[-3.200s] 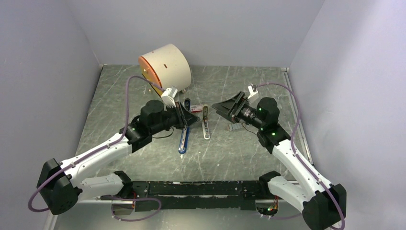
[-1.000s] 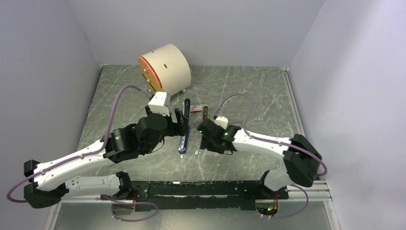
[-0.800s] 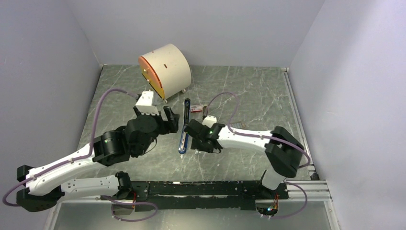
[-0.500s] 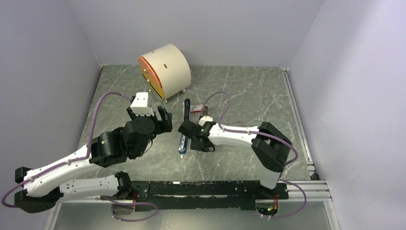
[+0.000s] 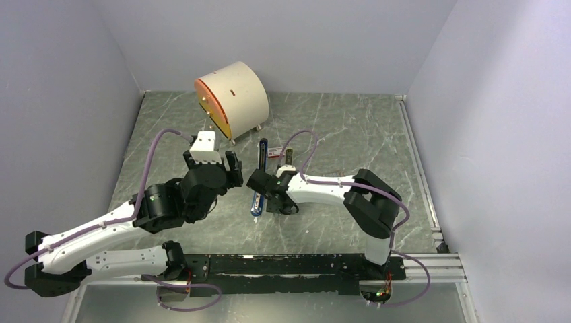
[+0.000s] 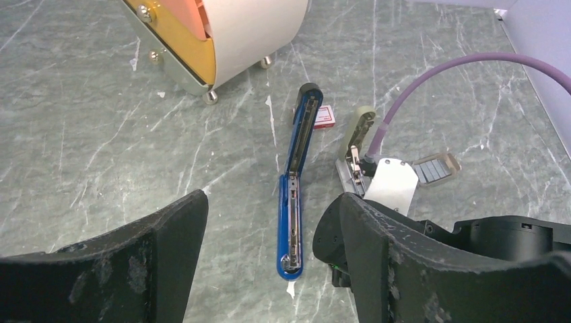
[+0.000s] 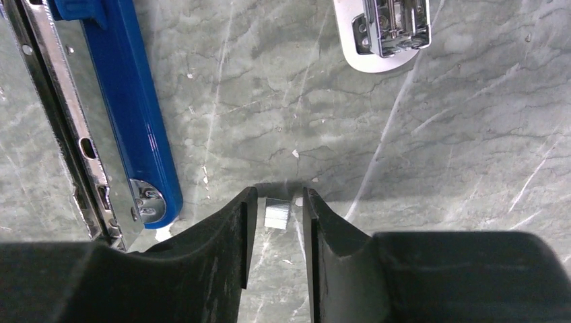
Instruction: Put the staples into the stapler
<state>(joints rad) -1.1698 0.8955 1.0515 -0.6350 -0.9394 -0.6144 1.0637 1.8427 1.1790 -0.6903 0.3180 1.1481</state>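
- Down on the table point(image 7: 417, 155), just beside the near end of the stapler point(image 7: 138, 114), the staples point(image 7: 277, 212) are lying flat, a tiny silver block.
- Right claw point(image 7: 277, 205) is straddling them, one finger on each side. It is released, not clenched yet, with slivers of table showing either side. I'm reading this as a pick-up being lined up.
- Stapler is lying opened out flat with its metal channel facing up, which is leaving the slot ready for loading.
- Left claw point(image 6: 268, 208) is hanging wide and empty just left of the stapler, likely on hand to steady it.
- Second stapler point(image 7: 384, 30) and a small red box point(image 6: 324, 116) are sitting just beyond, and neither is looking needed.
- From overhead, the right wrist is covering the staples completely. The right wrist view is cutting off the stapler's far half. Whether the channel is empty, I cannot tell.
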